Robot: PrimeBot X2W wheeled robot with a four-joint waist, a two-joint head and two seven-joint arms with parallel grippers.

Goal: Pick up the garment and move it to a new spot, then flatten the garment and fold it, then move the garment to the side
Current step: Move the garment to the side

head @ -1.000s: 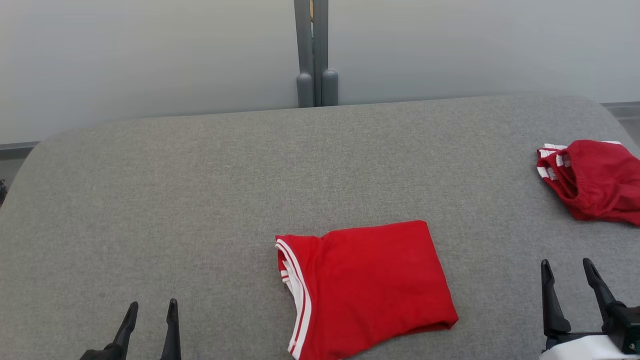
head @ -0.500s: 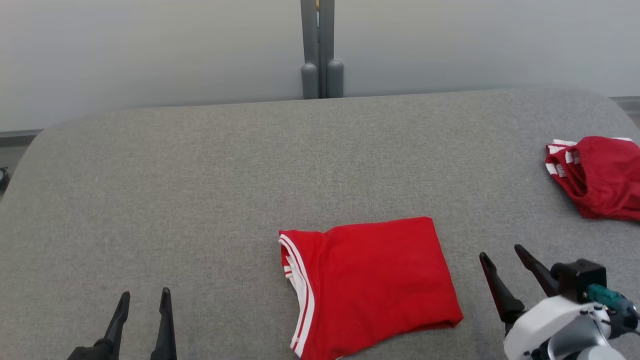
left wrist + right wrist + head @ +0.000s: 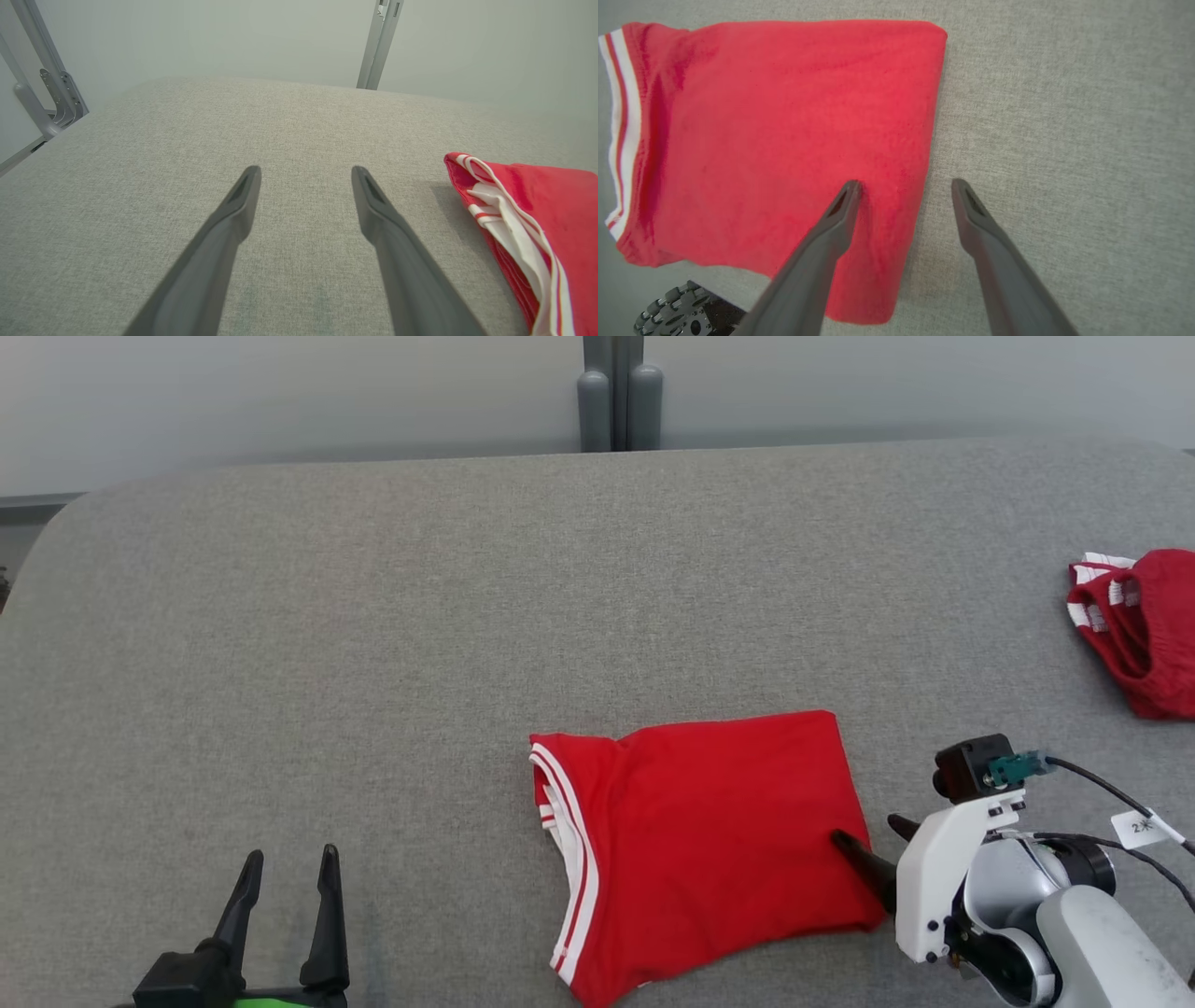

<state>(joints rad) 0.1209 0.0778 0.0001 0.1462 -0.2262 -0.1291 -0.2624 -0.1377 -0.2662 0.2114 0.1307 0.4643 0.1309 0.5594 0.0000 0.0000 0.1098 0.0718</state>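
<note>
The garment (image 3: 700,840) is a red shirt with white-striped trim, folded into a rough rectangle on the grey padded table (image 3: 373,616). My right gripper (image 3: 866,829) is open and points left at the garment's right edge. In the right wrist view (image 3: 904,183) one finger is over the red cloth (image 3: 784,140) and the other over bare table, so the jaws straddle that edge. Nothing is gripped. My left gripper (image 3: 290,852) stands open over bare table at the lower left. The left wrist view (image 3: 304,170) shows the garment's striped collar end (image 3: 537,224) off to its right.
A second red garment (image 3: 1144,630) with white stripes lies bunched at the table's far right edge. Grey posts (image 3: 616,392) stand behind the table's back edge. A dark wheel of the robot's base (image 3: 677,312) shows below the table's near edge.
My right arm has swung left and turned, bringing its open fingers from bare table to the garment's right edge. The head camera has tilted. The left gripper holds its place.
</note>
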